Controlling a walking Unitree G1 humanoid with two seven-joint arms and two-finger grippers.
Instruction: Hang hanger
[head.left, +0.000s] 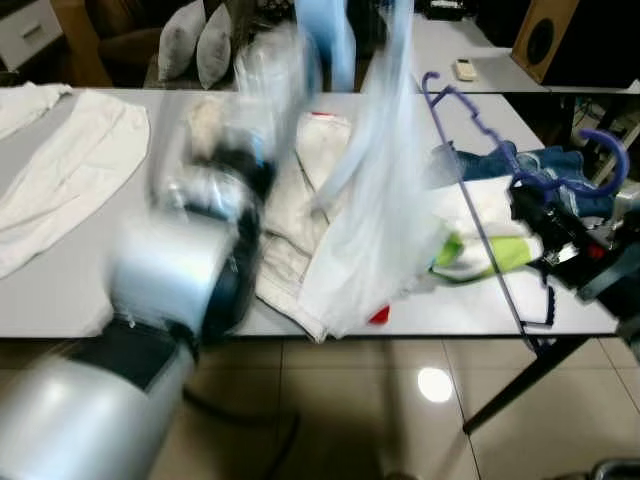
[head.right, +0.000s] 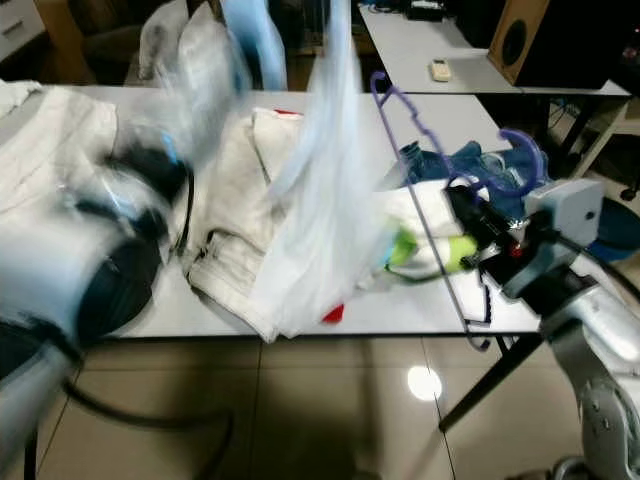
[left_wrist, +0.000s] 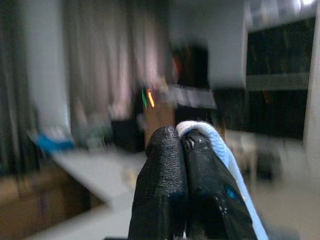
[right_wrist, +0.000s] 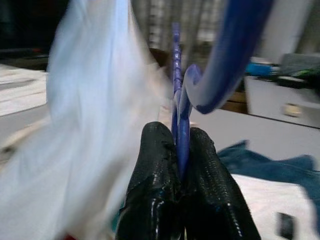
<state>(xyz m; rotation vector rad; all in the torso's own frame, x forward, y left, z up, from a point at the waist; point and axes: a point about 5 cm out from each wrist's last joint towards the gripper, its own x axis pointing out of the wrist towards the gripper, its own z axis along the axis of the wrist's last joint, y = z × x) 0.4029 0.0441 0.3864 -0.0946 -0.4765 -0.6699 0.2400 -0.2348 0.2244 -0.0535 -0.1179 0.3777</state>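
Right wrist view: right gripper (right_wrist: 181, 150) clamped on hanger (head.left: 478, 225) below the hook, long axis slanting across table (head.left: 70, 290) edge. Left gripper (left_wrist: 182, 150) pinches pale shirt (head.left: 370, 200), lifted beside the hanger's left.

The hanger (head.right: 420, 150) looks like glossy purple-blue plastic, with a ridged edge along its bar. The pale blue garment (head.right: 325, 180) lifted off the tabletop (head.left: 60, 290) is thin soft cloth, kind of sheer. The right gripper (right_wrist: 182, 150) has shiny black rubbery fingers (right_wrist: 155, 180) with a fine pebbled grain, same on the left gripper (left_wrist: 182, 145). Tabletop's a smooth matt grey-white. Floor (head.left: 400, 400) is glossy tile that mirrors a lamp. The arms are brushed silver metal.
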